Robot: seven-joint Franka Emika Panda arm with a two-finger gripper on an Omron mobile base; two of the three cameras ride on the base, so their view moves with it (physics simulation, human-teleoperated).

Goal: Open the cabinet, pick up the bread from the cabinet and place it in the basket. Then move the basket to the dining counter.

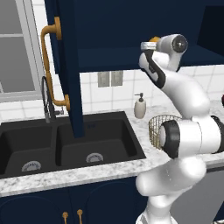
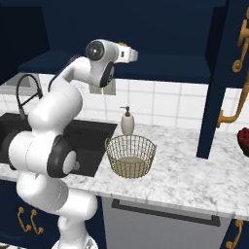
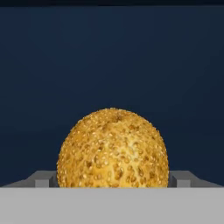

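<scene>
the bread (image 3: 113, 148) is sitting on the shelf inside the open cabinet (image 1: 131, 30), and the fingers are closed in against either side of it, gripping it. it is looking light, crusty and round, so holding it gently across its widest middle seems safest.

From my base cameras the bread (image 1: 153, 39) is a sliver behind the wrist. In the hand view its underside is cut off, but I can tell that the fingers touch it. The arm hides half the basket (image 1: 157, 124). The cabinet (image 2: 160, 29) runs off-frame.
</scene>
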